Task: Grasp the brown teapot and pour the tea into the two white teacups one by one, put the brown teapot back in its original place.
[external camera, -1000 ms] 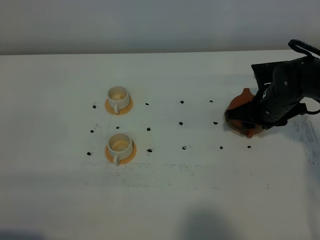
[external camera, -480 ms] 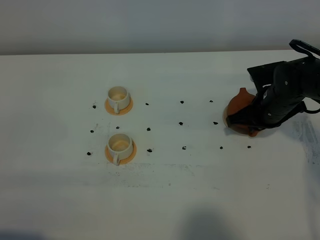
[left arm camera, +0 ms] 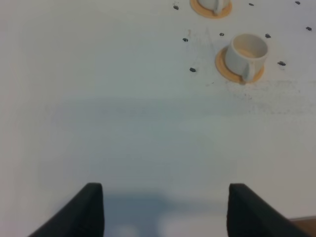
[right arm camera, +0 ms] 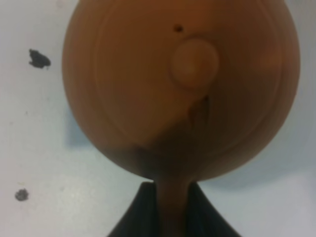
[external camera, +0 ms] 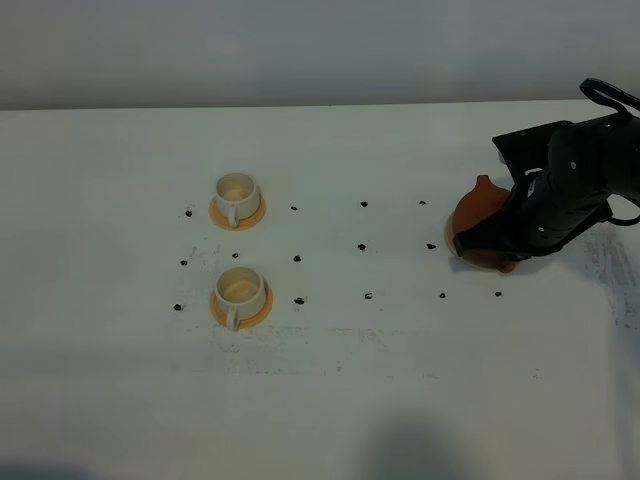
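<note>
The brown teapot [external camera: 477,213] is at the right of the table, its spout pointing away from me, with my right arm half covering it. In the right wrist view the teapot [right arm camera: 180,84] fills the frame. Its stubby handle is pinched in my right gripper [right arm camera: 170,210], which is shut on it. The original place is hidden under the teapot and arm. The two white teacups stand on orange saucers at the left, one farther [external camera: 236,191] and one nearer [external camera: 241,287]. My left gripper [left arm camera: 165,212] hangs open over bare table, well short of the nearer teacup [left arm camera: 247,51].
Small black marks [external camera: 365,246] dot the white table [external camera: 360,370] in a grid between the teacups and the teapot. The table's back edge meets a grey wall [external camera: 300,50].
My right gripper's fingers have shut on the teapot's handle. The teapot and arm have barely moved. The teacups have not moved.
</note>
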`<action>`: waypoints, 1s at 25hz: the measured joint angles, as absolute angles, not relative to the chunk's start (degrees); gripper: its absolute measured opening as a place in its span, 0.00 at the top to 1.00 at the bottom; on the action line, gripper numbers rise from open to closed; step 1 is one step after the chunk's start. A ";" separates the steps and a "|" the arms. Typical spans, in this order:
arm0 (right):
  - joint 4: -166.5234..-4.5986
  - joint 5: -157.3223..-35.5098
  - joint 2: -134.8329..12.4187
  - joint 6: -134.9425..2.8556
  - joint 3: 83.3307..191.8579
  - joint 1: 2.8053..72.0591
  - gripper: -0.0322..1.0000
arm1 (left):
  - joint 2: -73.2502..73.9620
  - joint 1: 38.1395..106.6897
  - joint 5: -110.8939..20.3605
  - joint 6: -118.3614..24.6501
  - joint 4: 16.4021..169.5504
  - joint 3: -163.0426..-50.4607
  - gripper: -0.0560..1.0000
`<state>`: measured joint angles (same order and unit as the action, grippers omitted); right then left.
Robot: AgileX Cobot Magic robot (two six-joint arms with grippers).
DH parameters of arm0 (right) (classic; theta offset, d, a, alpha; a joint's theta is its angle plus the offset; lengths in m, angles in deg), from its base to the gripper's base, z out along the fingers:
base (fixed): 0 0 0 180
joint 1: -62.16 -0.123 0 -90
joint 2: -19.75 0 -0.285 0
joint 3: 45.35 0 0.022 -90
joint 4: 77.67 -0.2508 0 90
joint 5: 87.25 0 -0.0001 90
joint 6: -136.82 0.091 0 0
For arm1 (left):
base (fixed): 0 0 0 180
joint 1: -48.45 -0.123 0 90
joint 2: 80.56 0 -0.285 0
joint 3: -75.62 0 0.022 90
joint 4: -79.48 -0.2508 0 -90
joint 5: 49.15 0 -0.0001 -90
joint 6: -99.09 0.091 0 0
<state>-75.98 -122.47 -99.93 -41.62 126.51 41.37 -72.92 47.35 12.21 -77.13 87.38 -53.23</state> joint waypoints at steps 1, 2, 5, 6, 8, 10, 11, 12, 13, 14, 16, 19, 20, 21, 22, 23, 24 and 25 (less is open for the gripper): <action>-75.98 -122.47 -99.78 -41.62 126.51 41.37 0.88 | -72.92 47.35 12.21 -77.13 87.38 -53.23 0.46; -76.04 -122.45 -99.39 -41.62 126.51 41.37 0.88 | -72.92 47.35 12.21 -77.13 87.38 -53.23 0.46; -76.22 -122.54 -97.99 -41.84 126.51 41.37 0.88 | -72.92 47.35 12.21 -77.13 87.38 -53.23 0.46; -76.37 -122.68 -97.62 -42.01 126.51 41.37 0.88 | -72.92 47.35 12.21 -77.13 87.38 -53.23 0.46; -76.43 -122.88 -97.16 -42.51 126.51 41.37 0.88 | -72.92 47.35 12.21 -77.13 87.38 -53.23 0.46; -76.43 -123.20 -96.84 -42.68 126.51 41.37 0.88 | -72.92 47.35 12.21 -77.13 87.38 -53.23 0.46; -76.43 -123.27 -96.77 -42.74 126.51 41.37 0.88 | -72.92 47.35 12.21 -77.13 87.38 -53.23 0.46; -76.43 -123.32 -96.64 -42.78 126.51 41.37 0.88 | -72.92 47.35 12.21 -77.13 87.38 -53.23 0.46; -76.43 -123.34 -96.56 -42.78 126.51 41.37 0.88 | -72.92 47.35 12.21 -77.13 87.38 -53.23 0.46; -76.43 -123.34 -96.27 -43.18 126.51 41.37 0.88 | -72.92 47.35 12.21 -77.13 87.38 -53.23 0.46; -76.43 -123.34 -95.37 -43.18 126.51 41.37 0.88 | -72.92 47.35 12.21 -77.13 87.38 -53.23 0.46; -76.43 -121.41 -92.88 -43.18 125.21 41.10 0.88 | -72.92 47.35 12.21 -77.13 87.38 -53.23 0.46; -76.43 -120.57 -91.69 -43.18 124.38 40.88 0.88 | -72.92 47.35 12.21 -77.13 87.38 -53.23 0.46; -76.43 -119.71 -90.63 -43.18 123.49 40.62 0.88 | -72.92 47.35 12.21 -77.13 87.38 -53.23 0.46; -76.20 -119.02 -89.34 -43.18 122.76 40.07 0.88 | -72.92 47.35 12.21 -77.13 87.38 -53.23 0.46; -76.14 -118.47 -87.96 -43.18 121.94 39.49 0.88 | -72.92 47.35 12.21 -77.13 87.38 -53.23 0.46; -76.08 -117.92 -86.58 -43.18 121.23 38.78 0.88 | -72.92 47.35 12.21 -77.13 87.38 -53.23 0.46; -76.01 -117.62 -85.41 -43.18 120.63 38.02 0.88 | -72.92 47.35 12.21 -77.13 87.38 -53.23 0.46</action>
